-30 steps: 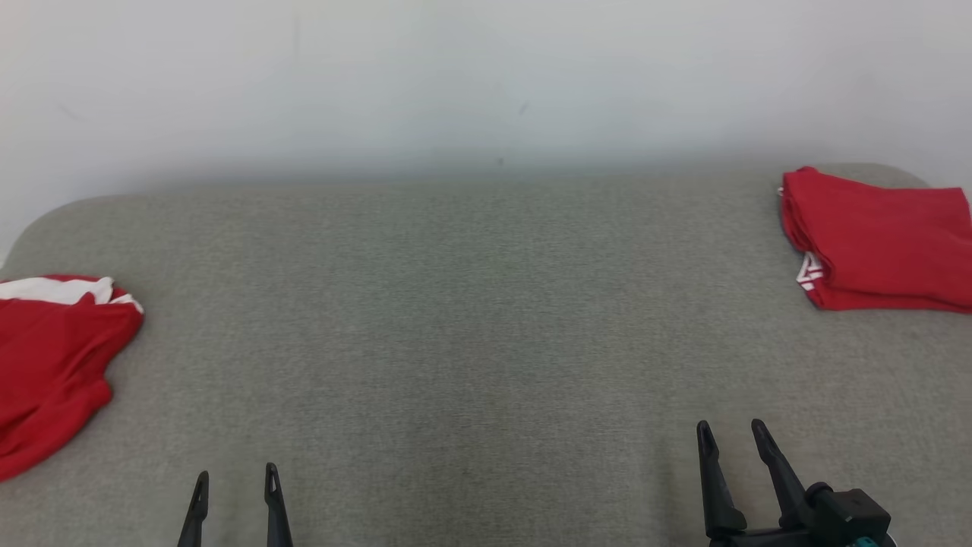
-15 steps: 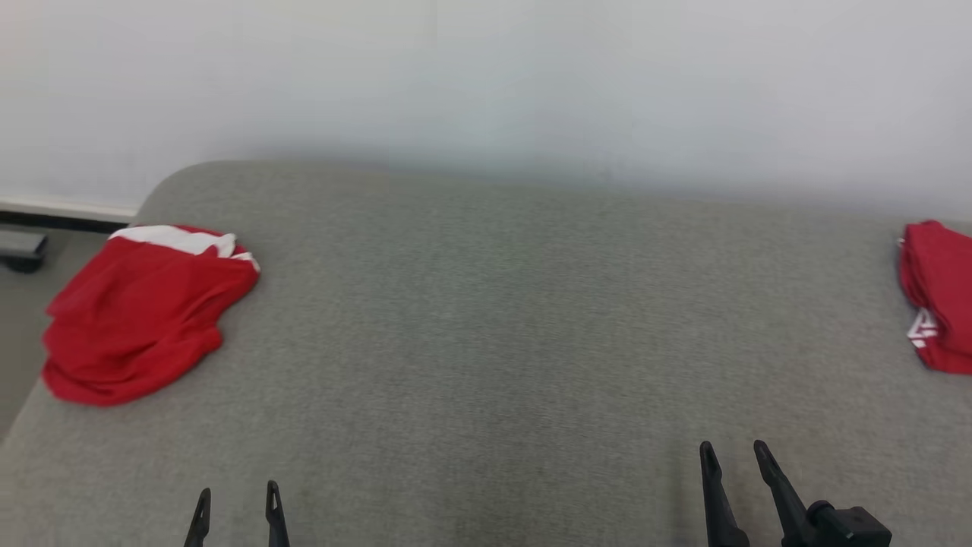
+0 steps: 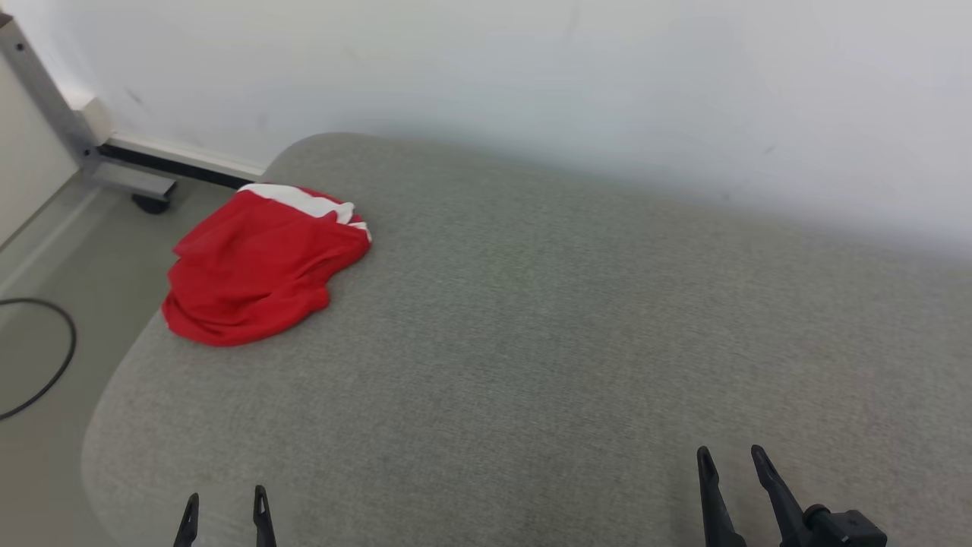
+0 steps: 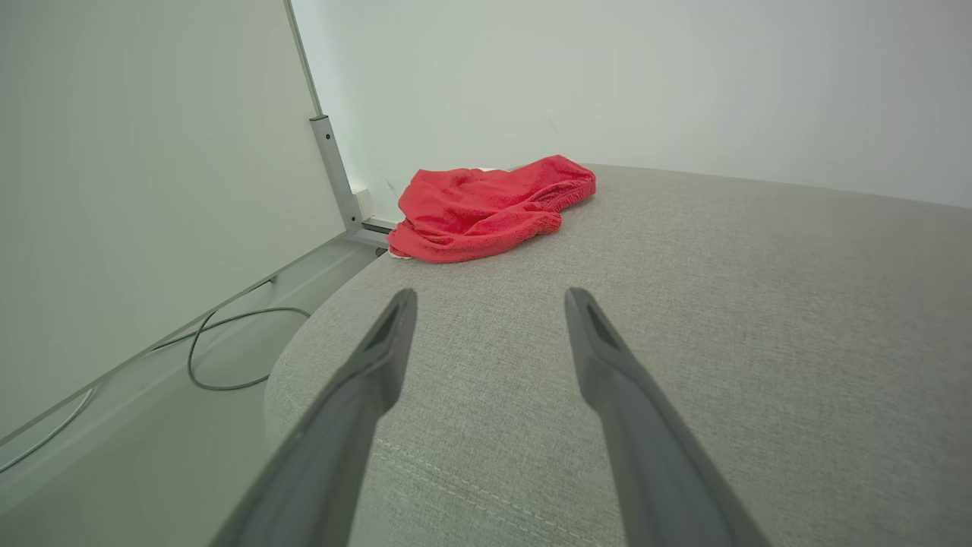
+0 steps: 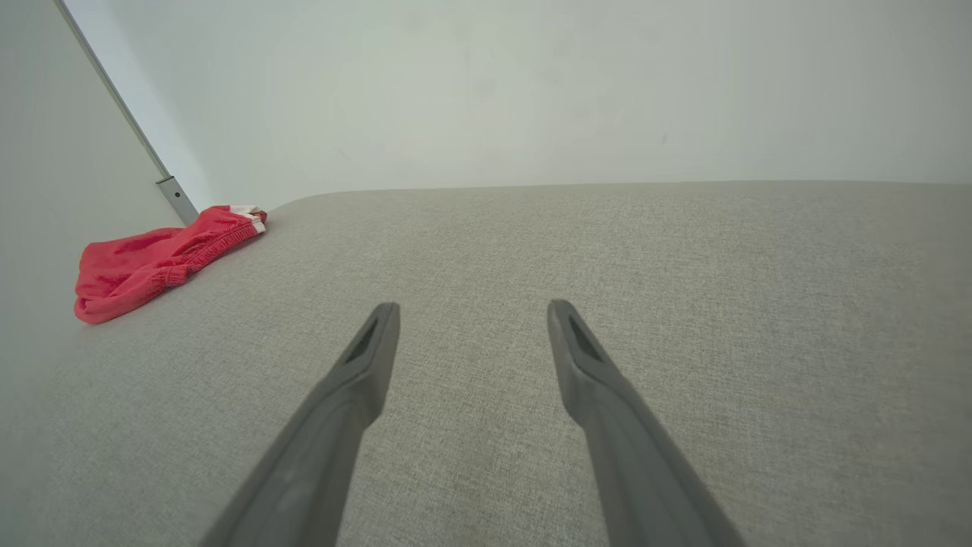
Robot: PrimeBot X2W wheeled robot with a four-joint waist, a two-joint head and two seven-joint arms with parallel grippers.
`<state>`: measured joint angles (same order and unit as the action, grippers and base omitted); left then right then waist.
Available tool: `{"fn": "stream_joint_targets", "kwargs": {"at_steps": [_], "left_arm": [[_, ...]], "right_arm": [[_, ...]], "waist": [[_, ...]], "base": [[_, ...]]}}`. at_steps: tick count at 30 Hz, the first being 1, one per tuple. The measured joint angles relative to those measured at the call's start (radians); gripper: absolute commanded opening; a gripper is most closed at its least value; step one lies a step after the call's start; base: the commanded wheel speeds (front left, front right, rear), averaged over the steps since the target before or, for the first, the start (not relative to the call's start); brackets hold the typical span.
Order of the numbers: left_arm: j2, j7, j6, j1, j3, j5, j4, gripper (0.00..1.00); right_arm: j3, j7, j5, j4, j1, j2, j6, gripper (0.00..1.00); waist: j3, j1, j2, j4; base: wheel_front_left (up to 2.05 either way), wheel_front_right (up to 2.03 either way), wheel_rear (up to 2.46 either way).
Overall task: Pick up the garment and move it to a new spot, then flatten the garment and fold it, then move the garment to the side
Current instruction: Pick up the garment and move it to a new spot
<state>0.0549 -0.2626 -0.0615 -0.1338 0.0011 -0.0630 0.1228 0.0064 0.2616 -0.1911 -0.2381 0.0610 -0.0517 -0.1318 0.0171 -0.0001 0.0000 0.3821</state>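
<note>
With left gripper (image 3: 225,495) and right gripper (image 3: 730,451) both spread empty, I'm at the pick-up step: next I must reach left to the crumpled red-and-white cloth garment (image 3: 258,270).

A crumpled red garment (image 3: 254,270) with white trim lies bunched at the grey cushion's (image 3: 531,342) far left corner.

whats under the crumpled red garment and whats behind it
The crumpled red garment with a white band lies on the grey fabric surface, near its far left corner. Behind it stand a grey metal post and the white wall. Whatever is beneath its folds is covered.
</note>
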Motion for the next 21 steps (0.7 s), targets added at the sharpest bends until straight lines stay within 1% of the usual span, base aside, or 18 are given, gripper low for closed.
{"fn": "stream_joint_targets", "kwargs": {"at_steps": [5,10,17,21], "left_arm": [[-0.001,0.000,0.009,0.002,0.008,0.000,0.003,1.00],[-0.002,0.000,0.010,0.002,0.019,-0.004,0.004,1.00],[-0.003,0.000,0.012,0.004,0.038,-0.011,0.001,1.00],[-0.003,0.000,0.016,0.027,0.045,-0.034,0.001,1.00]], "right_arm": [[-0.001,0.000,0.007,0.001,-0.001,0.000,0.000,1.00],[0.003,0.000,0.010,0.001,0.000,0.000,0.000,1.00],[0.009,0.000,0.018,0.003,-0.004,0.000,0.000,1.00],[0.010,0.000,0.026,0.005,-0.007,0.000,0.000,1.00]], "waist": [[0.003,0.0001,0.0000,0.049],[0.006,0.0000,0.0000,0.079],[0.016,0.0001,0.0000,0.071],[0.025,0.0001,0.0001,0.060]], "base": [[0.00,0.00,0.00],[0.00,0.00,0.00],[0.00,0.00,0.00],[0.00,0.00,0.00]]}}
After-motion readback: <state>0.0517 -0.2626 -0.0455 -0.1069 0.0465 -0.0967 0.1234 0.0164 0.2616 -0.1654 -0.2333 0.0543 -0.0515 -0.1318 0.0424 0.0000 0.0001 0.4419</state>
